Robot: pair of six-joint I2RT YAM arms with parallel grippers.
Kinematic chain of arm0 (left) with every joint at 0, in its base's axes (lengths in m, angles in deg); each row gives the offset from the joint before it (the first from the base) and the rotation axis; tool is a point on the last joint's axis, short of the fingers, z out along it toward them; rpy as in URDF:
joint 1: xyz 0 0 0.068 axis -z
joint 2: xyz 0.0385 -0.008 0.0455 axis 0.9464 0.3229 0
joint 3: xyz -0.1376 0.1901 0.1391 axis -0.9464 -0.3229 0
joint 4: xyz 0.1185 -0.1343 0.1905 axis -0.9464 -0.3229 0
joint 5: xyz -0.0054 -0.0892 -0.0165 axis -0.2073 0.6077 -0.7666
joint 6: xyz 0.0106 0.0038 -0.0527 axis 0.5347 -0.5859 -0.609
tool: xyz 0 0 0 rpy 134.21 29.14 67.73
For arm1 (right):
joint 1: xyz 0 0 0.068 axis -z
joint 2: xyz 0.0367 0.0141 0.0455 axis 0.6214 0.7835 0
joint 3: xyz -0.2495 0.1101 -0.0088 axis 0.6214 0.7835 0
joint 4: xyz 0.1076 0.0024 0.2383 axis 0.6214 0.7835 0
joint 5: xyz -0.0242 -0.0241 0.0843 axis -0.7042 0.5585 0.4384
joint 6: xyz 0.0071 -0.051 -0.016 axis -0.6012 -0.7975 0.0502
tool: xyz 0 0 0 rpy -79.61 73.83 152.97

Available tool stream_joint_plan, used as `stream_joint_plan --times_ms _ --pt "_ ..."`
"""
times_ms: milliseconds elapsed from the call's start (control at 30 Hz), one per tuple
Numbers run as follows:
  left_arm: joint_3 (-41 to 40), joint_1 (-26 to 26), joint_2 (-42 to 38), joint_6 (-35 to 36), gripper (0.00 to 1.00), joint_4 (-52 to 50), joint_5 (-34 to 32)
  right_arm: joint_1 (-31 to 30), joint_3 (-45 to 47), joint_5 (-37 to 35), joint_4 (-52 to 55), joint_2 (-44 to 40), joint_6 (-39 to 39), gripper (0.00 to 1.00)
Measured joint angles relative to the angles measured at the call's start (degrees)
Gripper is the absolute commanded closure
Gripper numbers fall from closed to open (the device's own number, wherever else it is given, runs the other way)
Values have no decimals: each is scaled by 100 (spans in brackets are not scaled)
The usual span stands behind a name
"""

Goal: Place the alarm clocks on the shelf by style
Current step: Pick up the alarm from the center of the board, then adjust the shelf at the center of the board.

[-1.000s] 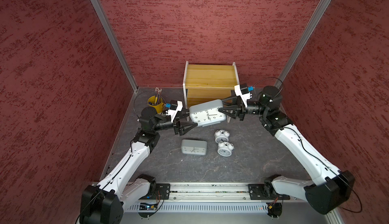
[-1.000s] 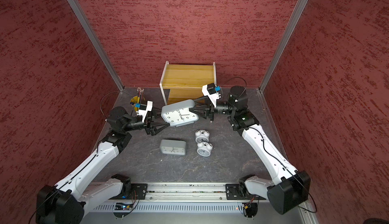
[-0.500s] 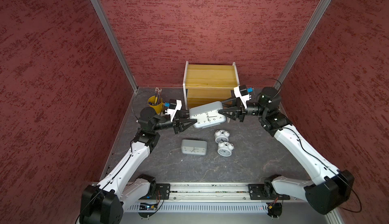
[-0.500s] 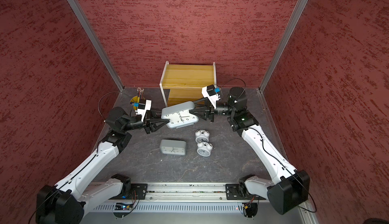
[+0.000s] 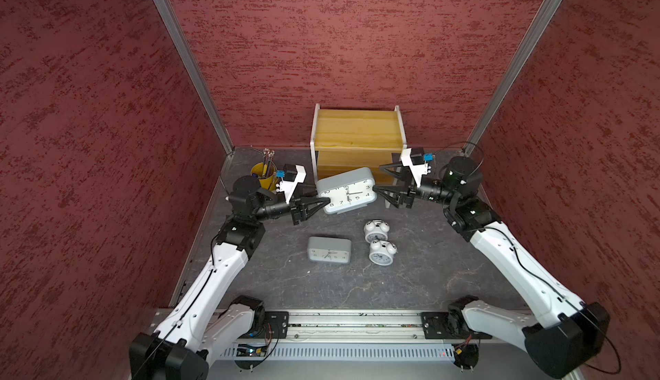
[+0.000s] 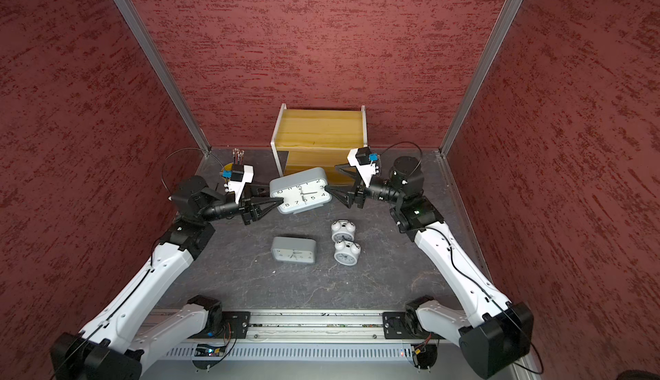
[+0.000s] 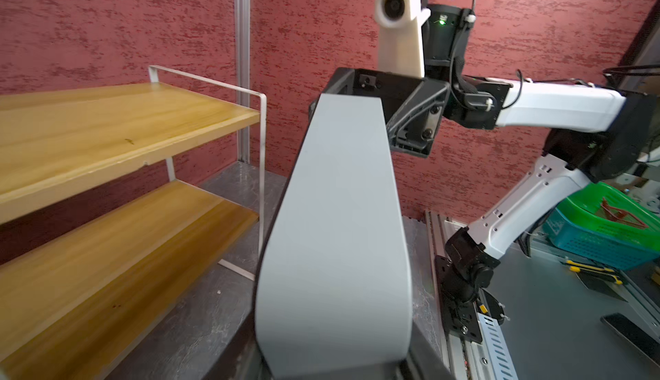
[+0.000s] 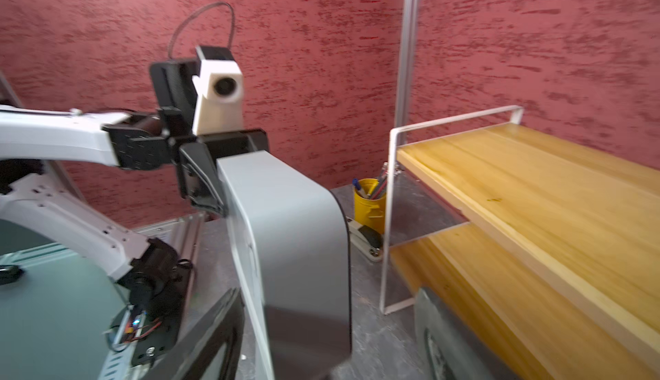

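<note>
Farthest out from the shelf (image 5: 357, 135), closest to where I stand, the small grey clock (image 5: 329, 249) sits on the bench (image 5: 285, 289). The near bell clock (image 5: 382, 252) is just beside it, and the far bell clock (image 5: 376, 231) is right against that one, a step closer to the shelf. All three lie loose. I'd guess they are waiting until the bigger one is dealt with.

Closer in, right before the shelf's lower board, the big grey clock (image 5: 346, 195) looks lifted clear of the bench, slightly tilted, face turned toward me. The left end effector (image 5: 321, 203) is clamped on one short end and seems to carry it alone. The right end effector (image 5: 378, 179) brackets the opposite end with its jaws spread. The right wrist view shows a gap between the case and one finger (image 8: 439, 331), so it grips nothing. To me that reads as a hand-over between the arms.

The clock has a matte grey rounded-rectangular case, thicker at the foot than at the top. Its dial is white, with bold black numerals and dark hands.

Beyond it both yellowish boards of the shelf are bare, so no clock is sorted yet. A yellow pen cup (image 5: 263, 178) stands beside the shelf.
</note>
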Motion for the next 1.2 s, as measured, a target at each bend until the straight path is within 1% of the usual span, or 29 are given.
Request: stream_joint_plan --times_ms 167,333,467,667,900,1067,1200 --pt "796 -70 -267 990 86 -1910 -654 9 417 -1427 68 -455 -55 24" --pt "1117 -284 -319 1499 86 -3235 -1270 11 920 -2610 151 -839 -42 28" --pt "1200 -568 -326 1727 86 -3934 -1628 11 1117 -3274 181 -905 -17 32" --pt "1436 -1130 -326 1912 86 -4546 -1980 11 1147 -3753 -33 -551 83 44" --pt "1687 -1847 -293 1963 86 -4859 -2129 11 1147 -4022 -608 232 168 51" --pt "1786 -2173 -133 1755 86 -4739 -2323 11 1067 -4153 -1027 614 168 56" --pt "1786 -2297 103 1440 85 -4345 -2448 11 1058 -4275 -1279 769 129 61"
